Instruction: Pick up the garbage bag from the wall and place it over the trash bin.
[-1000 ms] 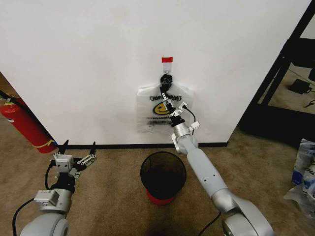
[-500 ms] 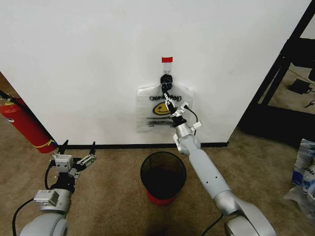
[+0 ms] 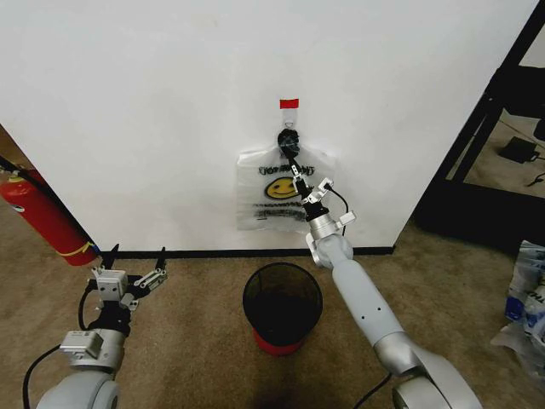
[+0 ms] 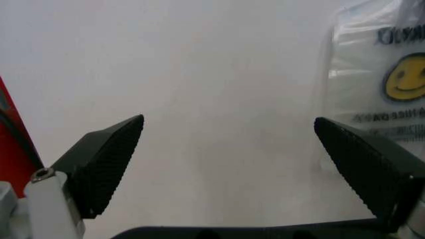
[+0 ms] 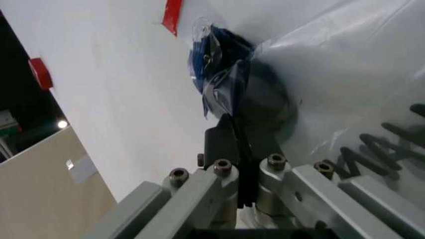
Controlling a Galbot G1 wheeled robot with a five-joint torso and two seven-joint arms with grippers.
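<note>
The garbage bag [image 3: 264, 201], whitish with a yellow smiley face, hangs flat on the white wall from a clear plastic hook [image 3: 289, 136] under a strip of red tape [image 3: 289, 103]. My right gripper [image 3: 295, 164] reaches up to the bunched handles just below the hook. In the right wrist view its fingers [image 5: 229, 134] are pressed together on the handle of the bag [image 5: 352, 74]. The trash bin [image 3: 283, 302], black mesh with a red base, stands on the carpet below the bag. My left gripper [image 3: 136, 257] waits low at the left, open, facing the wall and the bag [image 4: 388, 84].
A red fire extinguisher [image 3: 43, 217] leans against the wall at the far left. A black shelf frame [image 3: 502, 111] stands to the right of the wall, with plastic bags [image 3: 524, 298] on the floor near it. Brown carpet surrounds the bin.
My right gripper has shifted slightly at about the same height, and its fingers, spread apart earlier, have come together on the handles. The left arm has stayed put.
</note>
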